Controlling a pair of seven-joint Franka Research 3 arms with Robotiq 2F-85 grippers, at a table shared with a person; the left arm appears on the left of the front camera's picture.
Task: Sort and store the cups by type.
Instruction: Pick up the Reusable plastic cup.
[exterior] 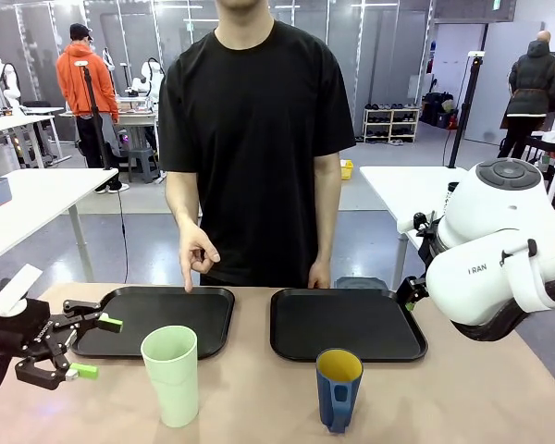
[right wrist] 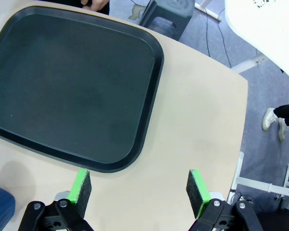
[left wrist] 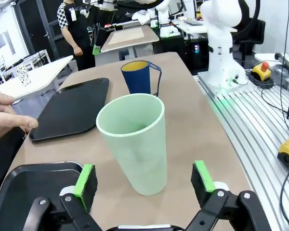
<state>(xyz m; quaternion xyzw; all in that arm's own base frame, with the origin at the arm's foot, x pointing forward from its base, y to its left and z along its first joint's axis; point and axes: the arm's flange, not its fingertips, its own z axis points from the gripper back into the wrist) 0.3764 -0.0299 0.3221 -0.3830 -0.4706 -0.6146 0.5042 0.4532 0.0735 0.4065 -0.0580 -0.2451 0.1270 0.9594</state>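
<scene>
Both wide open and empty, left gripper [exterior: 96, 348] and right gripper [right wrist: 139, 190] are hovering. Tumbler [exterior: 171, 375] is standing before left tray [exterior: 148, 319], mug [exterior: 338, 388] before right tray [exterior: 351, 324]. Left gripper should be straddling tumbler squarely before closing.

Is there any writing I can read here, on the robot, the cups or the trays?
"RAN": part of a grey word on the white right arm; the letter before it is unclear.
Print on the left gripper body: too small to read.
Green tumbler, blue mug, left tray, right tray: no writing.
</scene>
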